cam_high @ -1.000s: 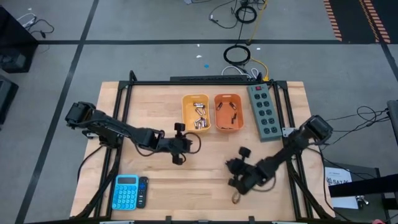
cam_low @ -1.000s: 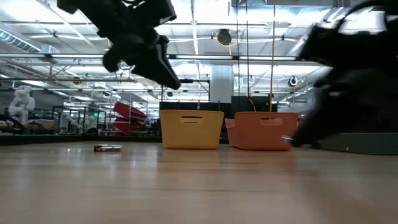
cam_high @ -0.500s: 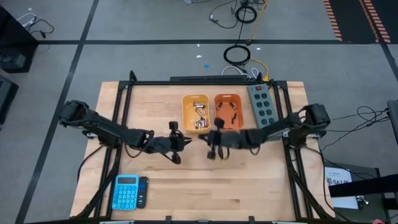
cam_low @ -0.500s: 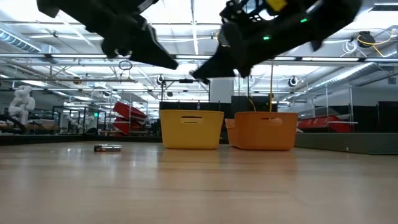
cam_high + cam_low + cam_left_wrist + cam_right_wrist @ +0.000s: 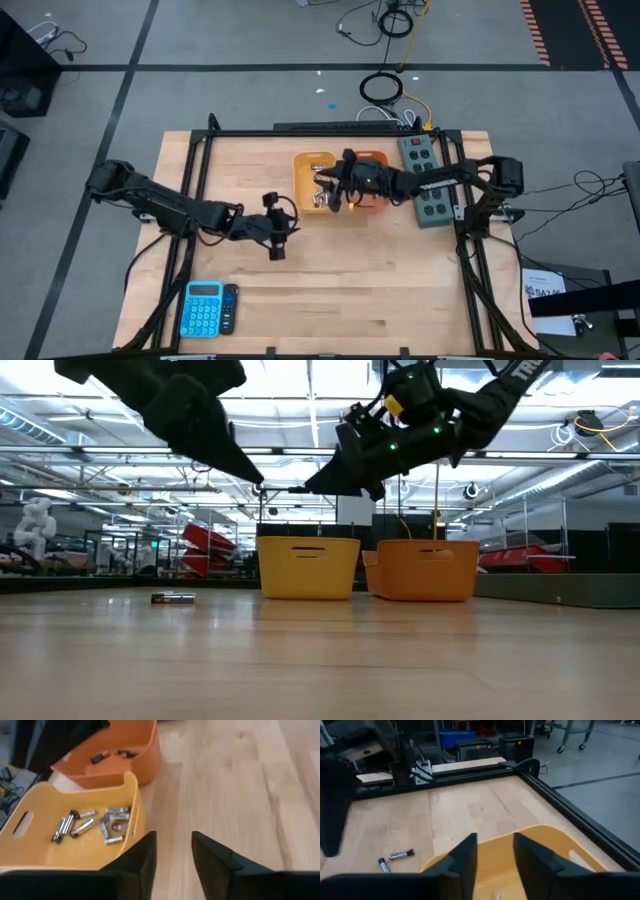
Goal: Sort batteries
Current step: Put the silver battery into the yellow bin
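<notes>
The right claw (image 5: 335,187) has swung from over the counter's (image 5: 420,290) right half to above the yellow bin (image 5: 303,165), fingers now spread and empty, likely just dropping one among the batteries (image 5: 105,824) there. The left claw (image 5: 276,222), also spread, waits beside that bin.

My right arm is covering much of the orange bin (image 5: 372,200) from above; the batteries (image 5: 95,824) are showing too small to read.

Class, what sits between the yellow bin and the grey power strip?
The orange bin sits between the yellow bin and the power strip, close beside both. The high view shows this.
</notes>
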`<move>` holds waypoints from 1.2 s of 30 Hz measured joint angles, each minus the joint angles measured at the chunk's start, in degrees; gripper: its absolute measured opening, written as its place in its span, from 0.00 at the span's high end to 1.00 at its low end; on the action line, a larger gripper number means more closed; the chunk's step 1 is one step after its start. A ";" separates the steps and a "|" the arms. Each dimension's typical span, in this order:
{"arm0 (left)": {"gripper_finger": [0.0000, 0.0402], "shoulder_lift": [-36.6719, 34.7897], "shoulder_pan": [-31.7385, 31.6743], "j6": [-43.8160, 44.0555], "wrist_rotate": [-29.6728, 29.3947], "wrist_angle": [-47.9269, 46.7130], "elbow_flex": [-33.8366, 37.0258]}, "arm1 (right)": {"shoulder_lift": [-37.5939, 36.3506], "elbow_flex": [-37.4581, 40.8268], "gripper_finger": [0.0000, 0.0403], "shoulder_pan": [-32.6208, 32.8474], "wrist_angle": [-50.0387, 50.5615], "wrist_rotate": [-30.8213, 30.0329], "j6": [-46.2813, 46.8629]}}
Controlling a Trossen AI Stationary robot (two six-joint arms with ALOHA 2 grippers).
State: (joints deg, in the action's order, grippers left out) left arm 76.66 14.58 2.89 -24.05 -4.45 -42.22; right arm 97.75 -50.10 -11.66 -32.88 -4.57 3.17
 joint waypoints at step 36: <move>0.65 13.88 2.02 20.46 3.05 -21.42 -2.29 | 4.54 -0.03 0.71 32.15 -2.74 -10.75 -7.62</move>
State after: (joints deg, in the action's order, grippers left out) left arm 90.54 16.60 23.35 -21.00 -25.88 -44.51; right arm 102.29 -50.13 20.49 -35.63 -15.32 -4.44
